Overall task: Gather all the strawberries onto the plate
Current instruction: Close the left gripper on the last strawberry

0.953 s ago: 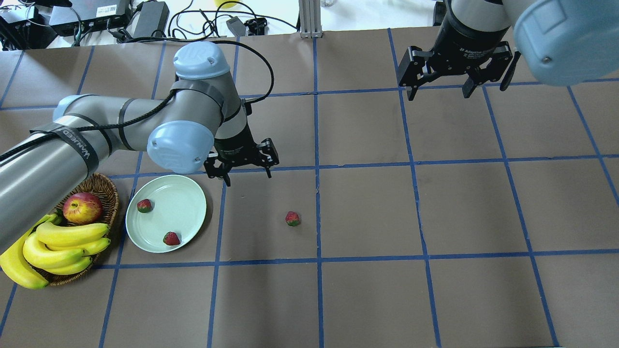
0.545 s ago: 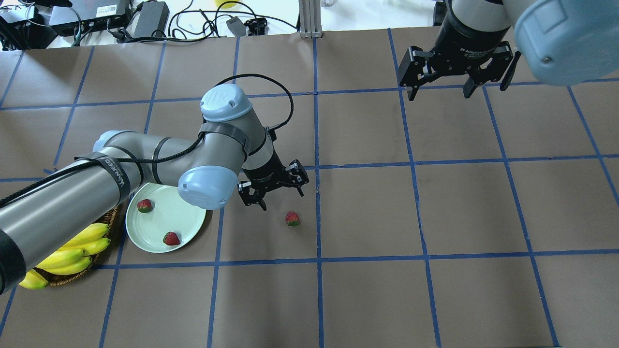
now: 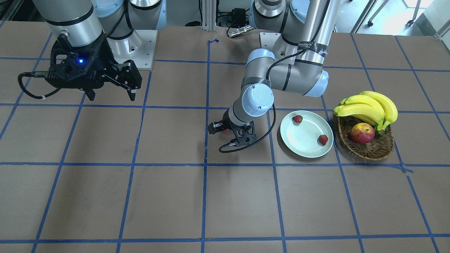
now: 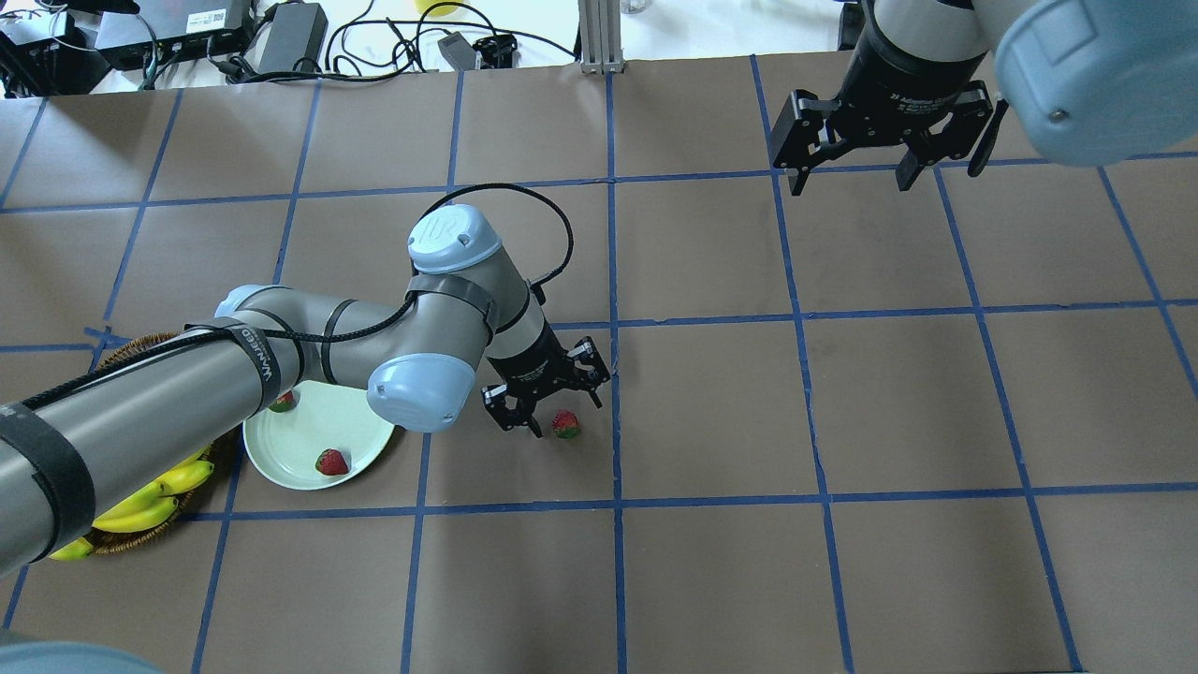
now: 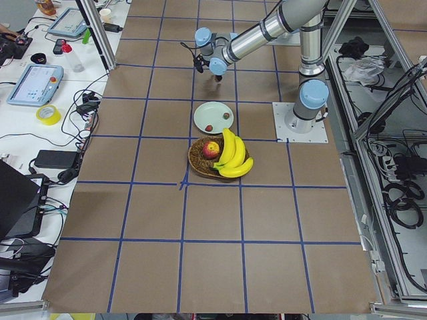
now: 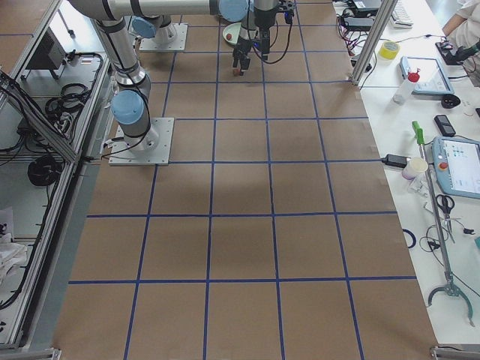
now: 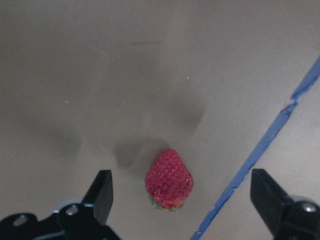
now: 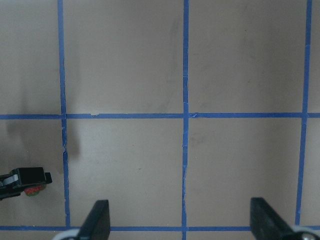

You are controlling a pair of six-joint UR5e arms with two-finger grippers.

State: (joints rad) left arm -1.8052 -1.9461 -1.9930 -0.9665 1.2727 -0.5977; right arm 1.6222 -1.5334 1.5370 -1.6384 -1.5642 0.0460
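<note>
Two strawberries [image 3: 297, 118] [image 3: 323, 140] lie on the pale mint plate [image 3: 306, 138]. The third strawberry [image 4: 565, 424] lies on the brown table to the right of the plate [image 4: 290, 449]. My left gripper [image 4: 567, 417] is open and low over it, one finger on each side, not touching it. The left wrist view shows the berry [image 7: 169, 179] between the open fingers [image 7: 102, 192]. My right gripper [image 4: 884, 173] is open and empty, high over the far right of the table.
A wicker basket [image 3: 365, 151] with bananas [image 3: 369, 103] and a red-yellow apple [image 3: 362, 133] stands just beside the plate, under my left arm in the overhead view. Cables and electronics [image 4: 281, 37] lie past the table's far edge.
My left arm has swung right and down, from beside the plate's far edge to the loose strawberry. Its gripper stayed open. The right arm has not moved.
</note>
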